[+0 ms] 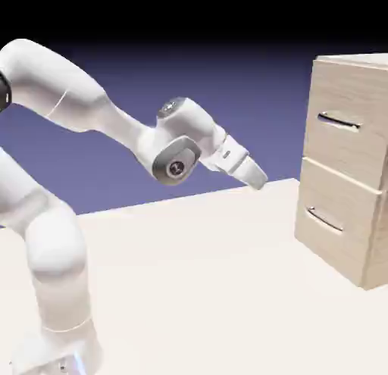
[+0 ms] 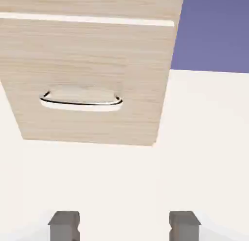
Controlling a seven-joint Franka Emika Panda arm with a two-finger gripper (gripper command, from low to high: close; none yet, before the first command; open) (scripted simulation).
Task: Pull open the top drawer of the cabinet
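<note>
Here the gripper (image 1: 258, 178) is hanging mid-frame in the exterior view, well apart from the cabinet (image 1: 356, 237) at the right edge, its fingers (image 2: 63, 224) standing spread and holding nothing. The top drawer (image 1: 342, 150) is sitting flush at upper right. In the hand view, the lower drawer (image 2: 92, 64) is filling the upper left above the pale desk (image 2: 146, 186).

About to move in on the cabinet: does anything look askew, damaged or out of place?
Nothing stands out. The cabinet sits square on the table, both drawer fronts flush and shut, and the top drawer handle looks straight. The gripper hangs short of it, jaws apart.
</note>
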